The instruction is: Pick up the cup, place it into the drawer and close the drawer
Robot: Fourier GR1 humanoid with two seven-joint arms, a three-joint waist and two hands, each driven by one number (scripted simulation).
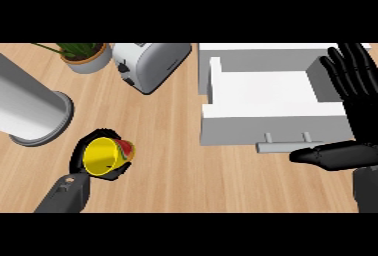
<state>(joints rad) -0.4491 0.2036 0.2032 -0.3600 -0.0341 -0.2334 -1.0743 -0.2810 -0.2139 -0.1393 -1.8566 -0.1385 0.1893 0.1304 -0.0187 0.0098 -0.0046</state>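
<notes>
The counter [170,165] is light wood with a fine straight grain and a matt finish. The toaster [151,65] has a smooth, brushed-metal-looking silver shell with a soft sheen. The tall cylinder [29,107] looks like smooth pale metal. The open drawer [273,127] is plain matt white with a grey bar handle [284,146]. The cup [105,156] is glossy yellow, plastic-looking. Both hands, left [85,150] and right [354,115], are black with a dull shine.

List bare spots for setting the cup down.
Free: the open drawer's inside; the counter strip between cup and drawer front; counter below the handle. Crowded: top left, with plant, toaster and cylinder. Right hand hangs over the drawer's right edge.
</notes>
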